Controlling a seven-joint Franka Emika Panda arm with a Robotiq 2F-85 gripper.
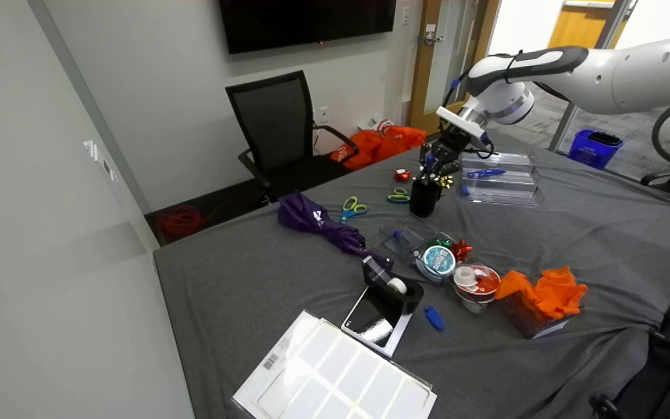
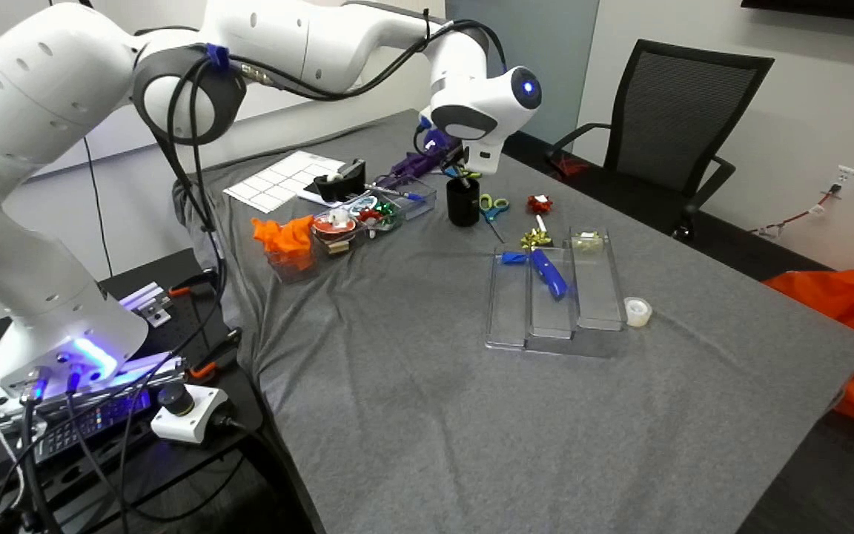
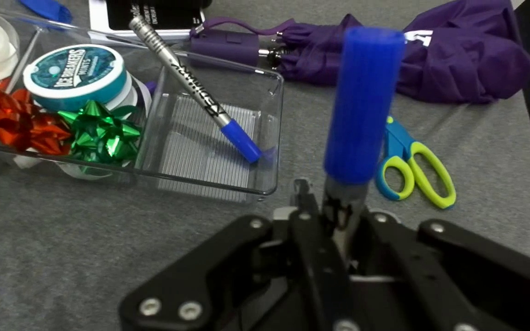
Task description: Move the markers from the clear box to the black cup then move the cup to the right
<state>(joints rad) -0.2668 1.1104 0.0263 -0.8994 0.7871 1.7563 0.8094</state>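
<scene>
The claw (image 3: 341,225) was pinched tight on a silver marker (image 3: 358,133), with the blue cap sticking up. Right under the claw, the black cup (image 1: 424,199) stood upright on the gray table (image 2: 583,445), near the edge by the chair (image 1: 271,116). The silver marker's low end was down by the cup's mouth; how deep it went was too hard to see. The clear box (image 3: 191,147) lay just beside the cup, farther in from that edge. A second marker (image 3: 196,89) slanted across it, gray end out over the rim, blue cap by a corner. In both exterior views, the white arm (image 2: 293,44) reached high across the table, bent at the wrist, claw tipped down.
</scene>
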